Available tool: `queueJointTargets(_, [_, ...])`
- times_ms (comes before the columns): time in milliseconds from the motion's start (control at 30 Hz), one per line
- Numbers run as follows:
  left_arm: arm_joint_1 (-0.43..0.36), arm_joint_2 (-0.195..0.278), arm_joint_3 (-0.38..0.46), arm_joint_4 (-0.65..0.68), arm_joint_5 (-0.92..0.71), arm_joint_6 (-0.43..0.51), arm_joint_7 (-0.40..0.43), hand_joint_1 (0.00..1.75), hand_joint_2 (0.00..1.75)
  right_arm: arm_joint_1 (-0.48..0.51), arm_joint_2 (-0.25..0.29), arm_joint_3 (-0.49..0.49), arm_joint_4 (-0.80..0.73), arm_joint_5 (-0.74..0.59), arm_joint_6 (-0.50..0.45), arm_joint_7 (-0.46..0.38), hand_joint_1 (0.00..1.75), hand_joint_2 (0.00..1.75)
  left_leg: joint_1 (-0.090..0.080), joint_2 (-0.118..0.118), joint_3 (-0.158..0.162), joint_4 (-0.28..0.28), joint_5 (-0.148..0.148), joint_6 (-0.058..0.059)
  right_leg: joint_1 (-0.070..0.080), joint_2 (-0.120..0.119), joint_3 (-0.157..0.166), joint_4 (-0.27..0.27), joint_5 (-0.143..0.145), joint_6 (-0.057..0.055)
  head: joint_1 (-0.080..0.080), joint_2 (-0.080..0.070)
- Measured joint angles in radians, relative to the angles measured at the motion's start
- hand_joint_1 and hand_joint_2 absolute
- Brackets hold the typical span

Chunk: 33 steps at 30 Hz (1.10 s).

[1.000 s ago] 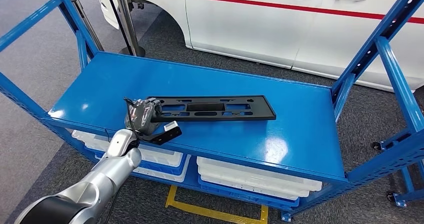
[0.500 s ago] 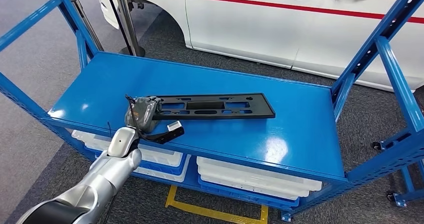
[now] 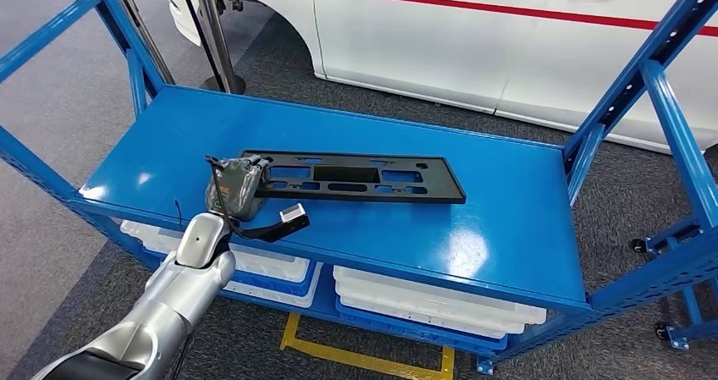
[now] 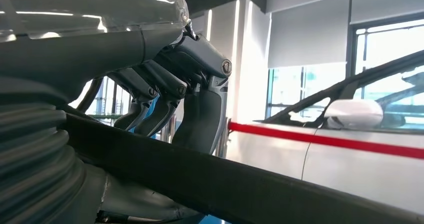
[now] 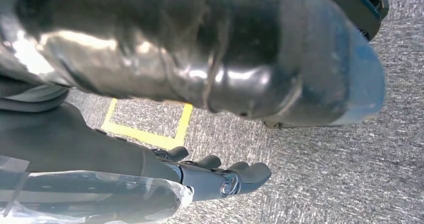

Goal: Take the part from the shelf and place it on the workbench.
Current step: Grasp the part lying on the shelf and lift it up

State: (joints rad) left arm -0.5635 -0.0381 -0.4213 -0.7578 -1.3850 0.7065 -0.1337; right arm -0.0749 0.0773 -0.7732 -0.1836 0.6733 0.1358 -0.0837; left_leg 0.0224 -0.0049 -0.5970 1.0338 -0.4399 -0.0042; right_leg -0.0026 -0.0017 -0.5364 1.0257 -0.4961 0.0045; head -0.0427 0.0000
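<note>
Left hand [image 3: 235,190] grips the near-left end of the black plastic part [image 3: 356,178], a long flat panel with rectangular cut-outs. In the left wrist view its dark fingers [image 4: 165,92] curl over the part's black edge [image 4: 240,184] while the thick grey thumb sits beneath, so the hold is a clamp across the rim. The part lies along the middle of the blue shelf [image 3: 474,236], its length running roughly parallel to the shelf's front edge; whether the held end is raised off the deck cannot be told. Open blue deck lies on all sides of the panel: a broad band behind it toward the back edge, a wide stretch to its right before the slanted blue upright [image 3: 669,118], and a narrower strip between it and the front lip. The silver left arm [image 3: 182,287] crosses that front lip from below. White bins [image 3: 432,300] sit on the tier beneath. A white car with a red stripe [image 3: 525,33] stands close behind the rack.

Right hand [image 5: 220,176] hangs over grey carpet near a yellow floor line [image 5: 150,134], fingers loosely extended and holding nothing.
</note>
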Motion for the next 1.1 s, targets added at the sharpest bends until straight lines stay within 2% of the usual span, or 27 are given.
queueJointTargets(200, [0.002,0.009,-0.024,-0.033,-0.012,-0.001,0.02,1.75,1.75,-0.001,0.003,0.0,0.0,0.0,0.001,0.0,0.0,0.0,-0.001,0.0,-0.001,0.002,-0.001,0.001,-0.002,0.0,-0.001,-0.001,0.0,0.001,0.0,0.0])
queueJointTargets(300, [0.002,0.017,-0.039,-0.035,-0.031,-0.002,0.041,1.75,1.75,-0.002,0.006,0.0,0.0,0.0,0.001,0.001,0.0,0.0,-0.003,-0.001,-0.004,0.006,-0.004,0.006,-0.007,0.0,-0.001,-0.003,0.002,0.003,0.0,0.0])
queueJointTargets(400, [0.002,0.024,-0.053,-0.037,-0.047,-0.002,0.063,1.75,1.75,-0.002,0.008,0.0,0.0,0.0,0.001,0.001,0.0,0.0,-0.001,0.001,-0.001,-0.006,0.007,0.016,-0.009,0.0,0.0,-0.006,0.004,0.012,0.0,0.0])
queueJointTargets(433, [0.001,0.025,-0.057,-0.038,-0.05,-0.002,0.068,1.75,1.75,-0.002,0.008,0.0,0.0,0.0,0.001,0.001,0.0,0.0,0.002,0.003,0.002,-0.017,0.015,0.021,-0.008,0.0,-0.002,0.0,-0.004,0.015,0.0,0.0])
queueJointTargets(467, [0.0,0.025,-0.063,-0.04,-0.054,-0.002,0.072,1.75,1.75,-0.002,0.007,0.0,0.0,0.0,0.002,0.001,0.0,0.0,0.006,0.005,0.005,-0.029,0.023,0.027,-0.008,0.001,-0.012,0.022,-0.024,0.018,0.0,0.0])
queueJointTargets(500, [0.0,0.025,-0.068,-0.041,-0.058,-0.002,0.077,1.75,1.75,-0.002,0.007,0.0,0.0,0.0,0.003,0.001,0.0,0.0,0.01,0.006,0.005,-0.037,0.029,0.03,-0.01,0.001,-0.031,0.063,-0.053,0.021,0.001,0.0])
queueJointTargets(567, [0.0,0.026,-0.079,-0.042,-0.068,-0.002,0.09,1.75,1.75,-0.002,0.007,0.0,0.0,0.0,0.005,0.002,0.0,0.0,0.01,0.006,0.001,-0.041,0.033,0.032,-0.017,0.002,-0.085,0.182,-0.112,0.031,0.002,0.0])
queueJointTargets(600, [0.001,0.027,-0.085,-0.042,-0.072,-0.002,0.097,1.75,1.75,-0.002,0.007,0.0,0.0,0.0,0.006,0.002,0.0,0.0,0.012,0.006,-0.002,-0.039,0.034,0.031,-0.022,0.001,-0.105,0.226,-0.123,0.036,0.002,0.0])
queueJointTargets(633, [0.002,0.027,-0.09,-0.042,-0.075,-0.002,0.103,1.75,1.75,-0.002,0.007,0.0,0.0,0.0,0.006,0.002,0.0,0.0,0.014,0.006,-0.004,-0.037,0.035,0.028,-0.028,0.001,-0.111,0.238,-0.113,0.042,0.001,0.0])
queueJointTargets(667, [0.003,0.028,-0.095,-0.043,-0.078,-0.002,0.109,1.75,1.75,-0.002,0.007,0.0,0.0,0.0,0.005,0.003,0.0,0.0,0.017,0.006,-0.007,-0.034,0.036,0.024,-0.035,0.001,-0.1,0.214,-0.086,0.048,0.001,0.0])
queueJointTargets(700, [0.003,0.028,-0.098,-0.043,-0.081,-0.002,0.114,1.75,1.75,-0.003,0.007,0.0,0.0,0.0,0.004,0.003,0.0,0.0,0.021,0.005,-0.011,-0.028,0.035,0.018,-0.041,0.001,-0.073,0.159,-0.049,0.055,0.001,0.0])
queueJointTargets(733, [0.002,0.029,-0.102,-0.045,-0.083,-0.002,0.119,1.75,1.75,-0.003,0.008,0.0,0.0,-0.001,0.004,0.004,0.0,0.0,0.024,0.004,-0.016,-0.022,0.035,0.01,-0.046,0.002,-0.042,0.097,-0.023,0.062,0.002,0.0])
queueJointTargets(767, [0.002,0.03,-0.105,-0.047,-0.085,-0.002,0.125,1.75,1.75,-0.004,0.009,0.0,0.0,-0.001,0.004,0.004,0.0,0.0,0.026,0.003,-0.021,-0.016,0.035,0.0,-0.046,0.005,-0.02,0.05,-0.004,0.063,0.002,0.0])
queueJointTargets(800, [0.002,0.031,-0.109,-0.05,-0.087,-0.002,0.129,1.75,1.75,-0.005,0.01,0.0,0.001,-0.002,0.004,0.004,0.0,0.0,0.025,0.001,-0.026,-0.011,0.037,-0.01,-0.045,0.009,-0.01,0.022,0.003,0.06,0.002,0.0])
queueJointTargets(833, [0.002,0.033,-0.112,-0.054,-0.089,-0.002,0.131,1.75,1.75,-0.006,0.011,0.0,0.001,-0.002,0.004,0.004,0.0,0.0,0.024,-0.001,-0.03,-0.01,0.041,-0.02,-0.041,0.012,-0.011,0.016,0.001,0.053,0.002,0.0])
queueJointTargets(900, [0.003,0.037,-0.117,-0.06,-0.09,-0.002,0.134,1.75,1.75,-0.008,0.012,0.0,0.001,-0.003,0.004,0.004,0.0,0.0,0.025,-0.003,-0.035,-0.011,0.05,-0.036,-0.038,0.014,-0.025,0.02,0.009,0.031,0.002,0.0])
queueJointTargets(933, [0.003,0.04,-0.118,-0.062,-0.09,-0.002,0.135,1.75,1.75,-0.009,0.012,0.0,0.001,-0.003,0.004,0.004,0.0,0.0,0.028,-0.002,-0.041,-0.005,0.043,-0.041,-0.037,0.012,-0.031,0.02,0.015,0.019,0.002,0.0])
queueJointTargets(967, [0.004,0.042,-0.119,-0.063,-0.09,-0.002,0.136,1.75,1.75,-0.01,0.012,0.0,0.001,-0.003,0.004,0.003,0.0,0.0,0.03,0.0,-0.052,0.017,0.02,-0.042,-0.036,0.01,-0.039,0.018,0.023,0.007,0.002,0.0])
queueJointTargets(1000, [0.004,0.045,-0.12,-0.065,-0.09,-0.002,0.138,1.75,1.75,-0.01,0.012,0.0,0.001,-0.003,0.004,0.003,0.0,0.0,0.03,0.001,-0.07,0.061,-0.019,-0.042,-0.034,0.007,-0.048,0.016,0.032,-0.005,0.002,0.0])
queueJointTargets(1067, [0.005,0.047,-0.122,-0.067,-0.09,-0.002,0.141,1.75,1.75,-0.01,0.013,0.0,0.001,-0.003,0.004,0.003,0.0,0.0,0.025,0.003,-0.112,0.194,-0.111,-0.036,-0.023,0.004,-0.069,0.016,0.048,-0.02,0.002,0.0])
queueJointTargets(1100, [0.005,0.048,-0.123,-0.068,-0.09,-0.002,0.142,1.75,1.75,-0.01,0.014,0.0,0.001,-0.003,0.004,0.003,0.0,0.0,0.021,0.003,-0.124,0.252,-0.138,-0.033,-0.017,0.003,-0.08,0.017,0.056,-0.024,0.002,0.0])
